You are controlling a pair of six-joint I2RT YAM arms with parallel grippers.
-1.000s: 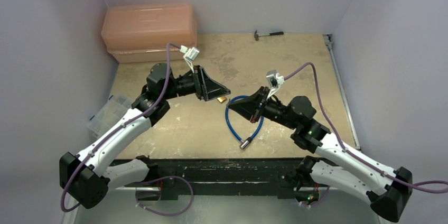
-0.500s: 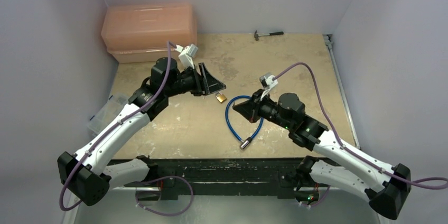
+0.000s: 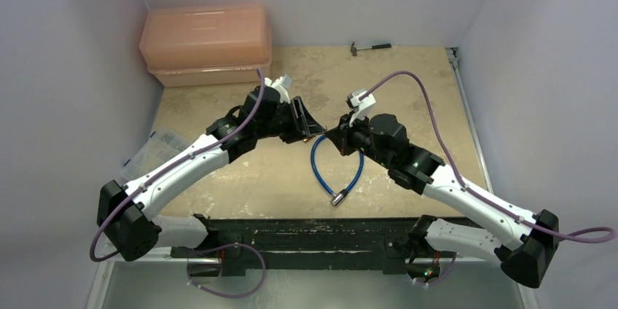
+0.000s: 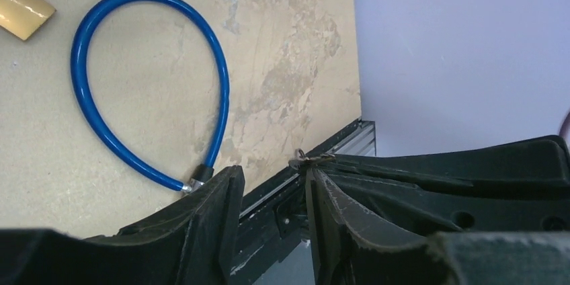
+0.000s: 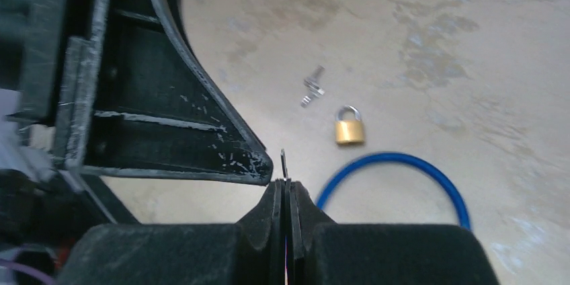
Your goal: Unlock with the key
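Note:
My right gripper (image 5: pixel 285 187) is shut on a thin silvery key (image 5: pixel 283 162) that sticks out past its tips. In the left wrist view the key (image 4: pixel 306 158) shows at the end of the right fingers (image 4: pixel 437 177). My left gripper (image 4: pixel 269 218) is open, and one of its fingers (image 5: pixel 168 117) is right beside the key. The brass padlock (image 5: pixel 349 127) lies on the table by the blue cable loop (image 5: pixel 403 171), apart from both grippers. In the top view the two grippers, left (image 3: pixel 310 127) and right (image 3: pixel 332 136), meet tip to tip and hide the padlock.
A small silvery metal piece (image 5: pixel 312 87) lies just beyond the padlock. The cable's silver end (image 3: pixel 338 197) is near the front edge. An orange toolbox (image 3: pixel 206 45) is at the back left, a hammer (image 3: pixel 370 47) at the back, a clear box (image 3: pixel 149 154) at the left.
Both arms have swung in toward each other. Both grippers moved down, and their tips now meet over the padlock.

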